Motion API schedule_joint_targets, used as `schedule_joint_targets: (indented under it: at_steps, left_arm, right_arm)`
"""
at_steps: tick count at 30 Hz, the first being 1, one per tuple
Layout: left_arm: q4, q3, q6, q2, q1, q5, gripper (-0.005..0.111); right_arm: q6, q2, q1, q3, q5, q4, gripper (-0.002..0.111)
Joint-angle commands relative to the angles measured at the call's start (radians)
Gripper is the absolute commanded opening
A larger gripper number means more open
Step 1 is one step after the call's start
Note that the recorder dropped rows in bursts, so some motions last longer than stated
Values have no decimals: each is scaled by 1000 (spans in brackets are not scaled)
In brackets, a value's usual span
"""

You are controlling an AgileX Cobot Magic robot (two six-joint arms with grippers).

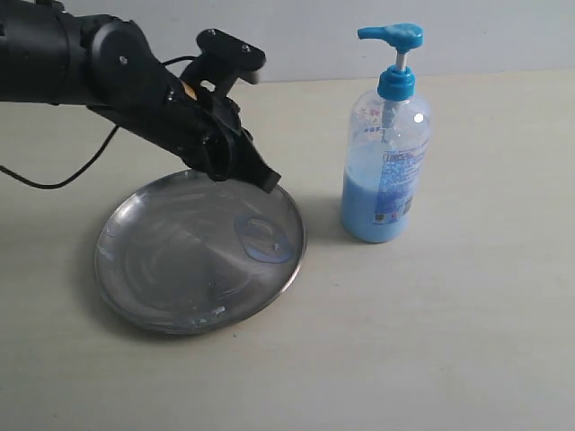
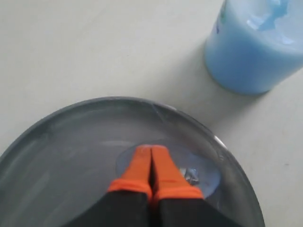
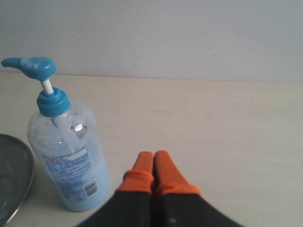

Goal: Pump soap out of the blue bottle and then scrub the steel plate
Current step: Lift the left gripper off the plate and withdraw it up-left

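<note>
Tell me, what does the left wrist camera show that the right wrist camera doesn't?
Only the left wrist view: the shut left claw pointed at a blue soap puddle on the steel plate, whose inside fills much of the lower picture.
Only the right wrist view: the shut right claw, the blue pump and label of the bottle, and the wall behind.
Both: the bottle, part of the plate, the pale table.
</note>
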Motion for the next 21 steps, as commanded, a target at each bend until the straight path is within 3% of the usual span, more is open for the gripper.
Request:
schedule_joint_targets:
  at_steps: [1, 13, 16, 21]
  left_arm:
    - [-17, 109, -34, -161, 33, -81, 0]
    - [8, 347, -73, -717, 58, -262, 0]
    - [-4, 405, -77, -817, 139, -262, 0]
    - [-4, 466, -77, -922, 204, -262, 0]
  right_arm:
    - [2, 0, 3, 1, -7, -5, 0]
    - [68, -205, 3, 1, 38, -132, 0]
    - [157, -261, 3, 1, 31, -246, 0]
    - [288, -359, 3, 1, 42, -387, 0]
